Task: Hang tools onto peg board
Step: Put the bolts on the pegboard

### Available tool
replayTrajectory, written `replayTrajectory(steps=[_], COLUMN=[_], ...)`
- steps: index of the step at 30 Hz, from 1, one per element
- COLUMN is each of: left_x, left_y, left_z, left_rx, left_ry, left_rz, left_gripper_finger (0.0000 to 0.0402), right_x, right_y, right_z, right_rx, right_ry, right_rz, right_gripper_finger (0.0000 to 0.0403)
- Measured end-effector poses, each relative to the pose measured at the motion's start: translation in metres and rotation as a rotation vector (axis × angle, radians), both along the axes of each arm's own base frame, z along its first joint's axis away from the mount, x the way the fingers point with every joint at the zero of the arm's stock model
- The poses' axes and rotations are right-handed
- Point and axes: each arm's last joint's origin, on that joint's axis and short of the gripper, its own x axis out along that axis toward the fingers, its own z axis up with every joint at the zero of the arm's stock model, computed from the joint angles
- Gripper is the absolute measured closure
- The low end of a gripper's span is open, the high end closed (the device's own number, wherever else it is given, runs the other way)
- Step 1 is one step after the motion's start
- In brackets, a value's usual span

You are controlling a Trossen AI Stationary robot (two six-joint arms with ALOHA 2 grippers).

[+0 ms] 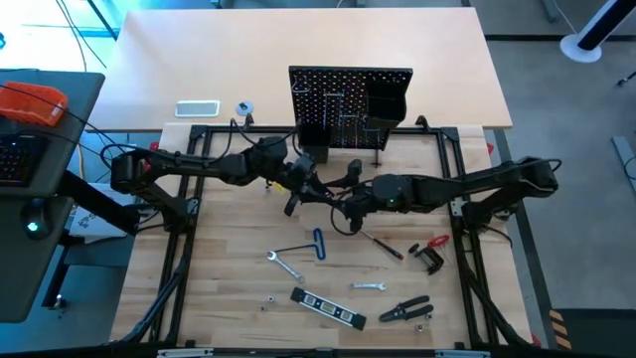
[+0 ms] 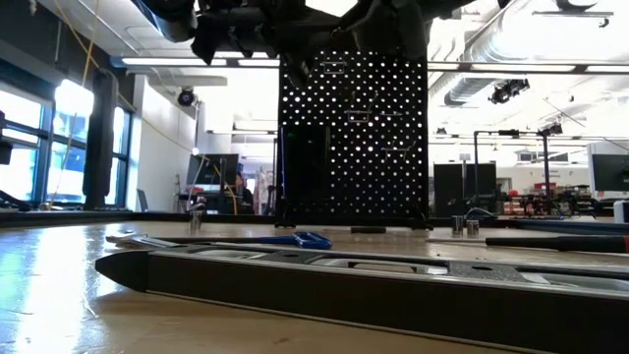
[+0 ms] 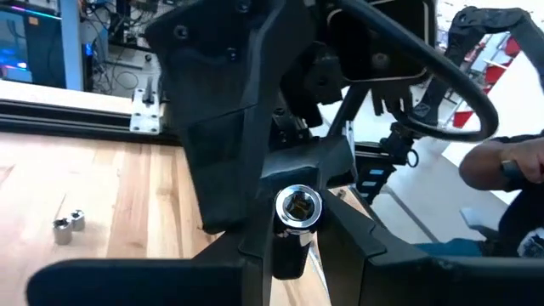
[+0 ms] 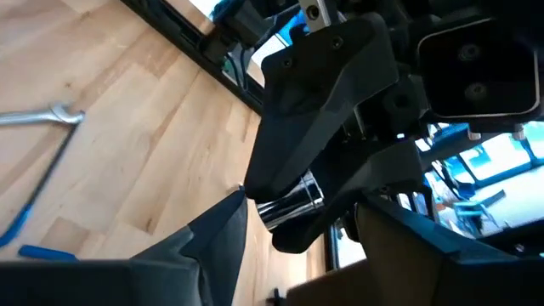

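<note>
Both arms meet over the worktop (image 1: 229, 288) centre, just in front of the peg board (image 1: 350, 104).

Left claw (image 1: 298, 189): fingers closed on a small chrome socket; in the left wrist view the socket's open end faces the camera, held between the two dark fingers (image 3: 212, 127).

Right claw (image 1: 343, 199): jaws spread wide on either side of the same chrome socket in the right wrist view. Can't tell if its fingers touch the piece. Only the left claw clearly grips it.

Peg board: upright at the back of the worktop, w/ metal hooks and a black bin (image 1: 388, 99) on one side. Can't make out any tool hanging on it.

Tools lying flat on the worktop, nearer the front edge:
- blue-handled bent key (image 1: 316, 244), approx centre
- silver wrench (image 1: 284, 264) just beside the key
- smaller wrench (image 1: 368, 286)
- black level (image 1: 326, 308), near front
- pliers (image 1: 407, 311)
- red-and-black clamp (image 1: 429, 254), right side
- screwdriver (image 1: 383, 245) between key and clamp
- small sockets (image 1: 266, 298) near the level

Beyond the worktop frame: white tray (image 1: 197, 108) and tape roll (image 1: 244, 108) on the tan surface, left of the peg board. A person's arm (image 3: 501, 166) shows at the edge of the left wrist view.
</note>
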Motion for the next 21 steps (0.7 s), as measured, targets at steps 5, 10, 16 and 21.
replayTrajectory(steps=[5,10,16,21], left_x=[0.0000,-0.0001,-0.0001,-0.0001], left_y=[0.0005,0.0004,0.0002,0.0001], left_z=[0.0000,0.0001,0.0001,0.0003], left_rx=[0.005,0.002,-0.014,-0.030], left_ry=[-0.001,0.000,0.005,0.011], left_rz=[0.006,0.003,0.002,0.004], left_gripper_finger=[0.0346,0.0346,0.0346,0.0346], right_x=[-0.0023,-0.0025,-0.0026,-0.0027], right_y=[0.0028,0.0073,0.0081,0.0094], right_z=[0.0035,0.0038,0.0039,0.0040], right_rx=[-0.024,-0.071,-0.071,-0.077], right_ry=[-0.007,0.000,-0.002,-0.003], right_rz=[0.016,0.036,0.039,0.044], right_gripper_finger=[0.0235,0.0259,0.0262,0.0280])
